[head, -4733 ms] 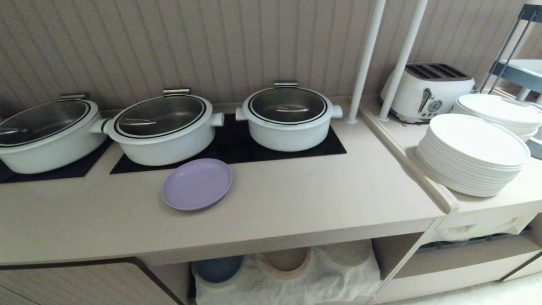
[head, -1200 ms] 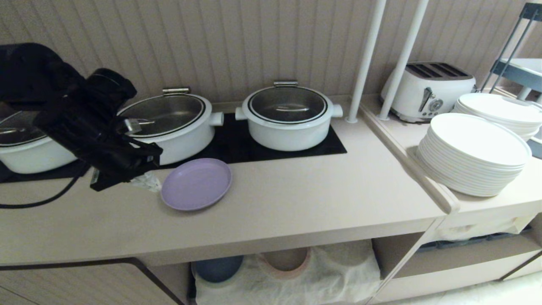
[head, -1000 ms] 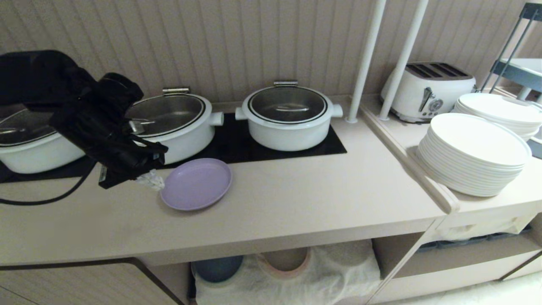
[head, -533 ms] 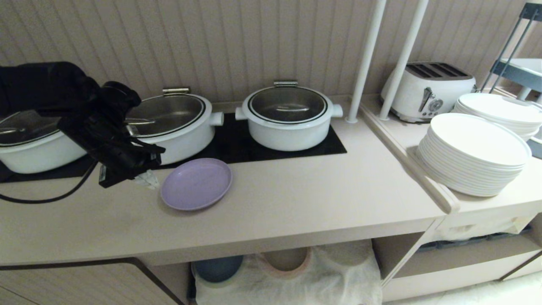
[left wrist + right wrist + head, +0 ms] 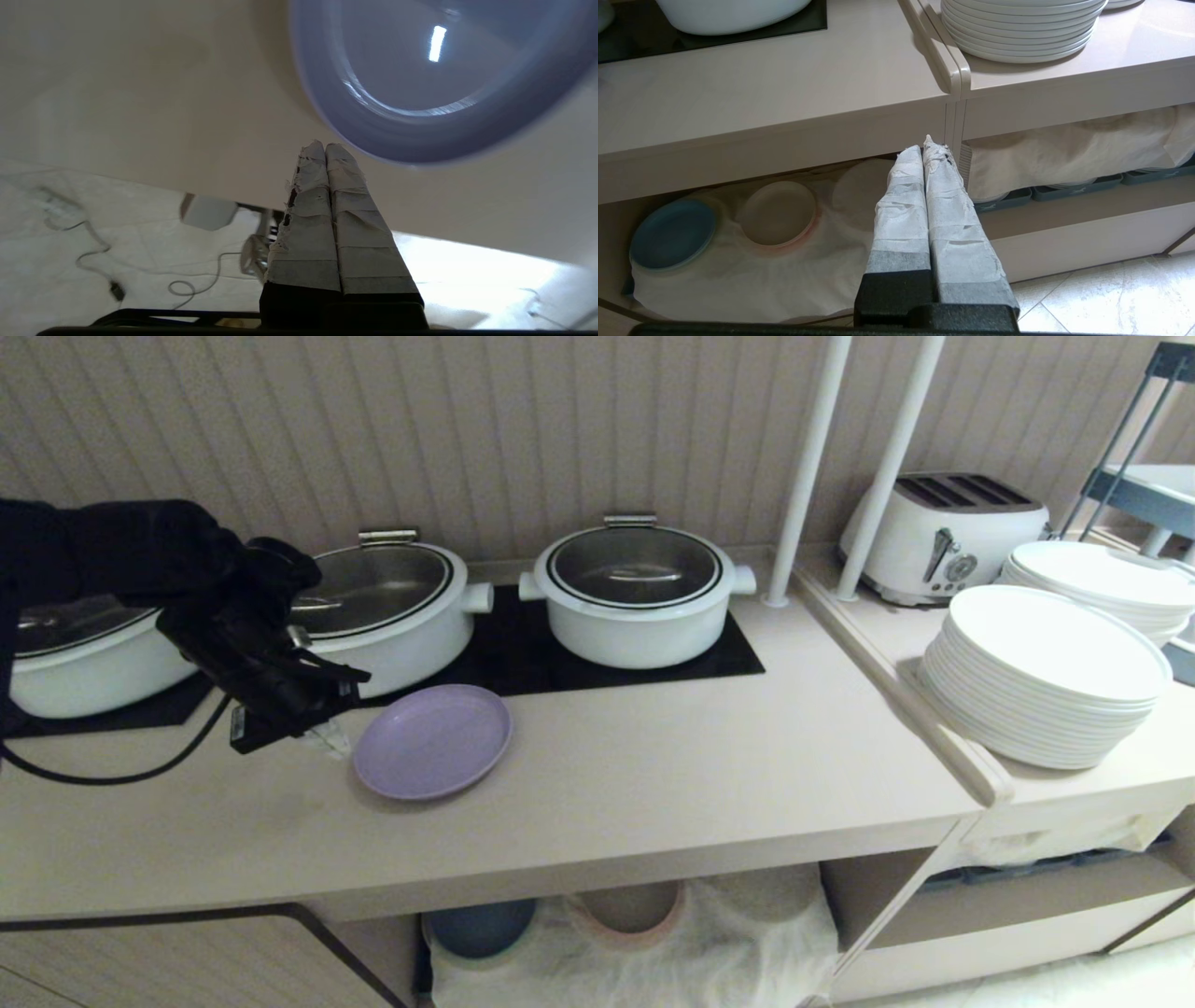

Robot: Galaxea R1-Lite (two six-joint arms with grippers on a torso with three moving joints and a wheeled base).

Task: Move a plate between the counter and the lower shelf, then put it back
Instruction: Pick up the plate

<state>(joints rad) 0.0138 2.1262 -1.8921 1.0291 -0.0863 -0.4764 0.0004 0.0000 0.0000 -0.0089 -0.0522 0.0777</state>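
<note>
The lavender plate (image 5: 432,741) lies flat on the beige counter (image 5: 653,756), in front of the middle pot. My left gripper (image 5: 334,741) hovers just above the counter at the plate's left rim, its taped fingers pressed together and shut on nothing. In the left wrist view the shut tips of the left gripper (image 5: 325,147) end a short way from the plate's rim (image 5: 420,149). Below the counter, the lower shelf (image 5: 644,943) shows its cream cloth. My right gripper (image 5: 927,144) is parked low in front of the shelves, shut and empty.
Three white lidded pots (image 5: 635,593) stand on black hob panels (image 5: 523,658) behind the plate. White plates (image 5: 1041,677) are stacked at the right, beside a toaster (image 5: 938,537). A blue plate (image 5: 672,235) and a beige-pink plate (image 5: 777,214) lie on the shelf cloth.
My left arm has sunk lower towards the counter and come into view, bringing its shut tips to the plate's left rim. The plate has not moved.
</note>
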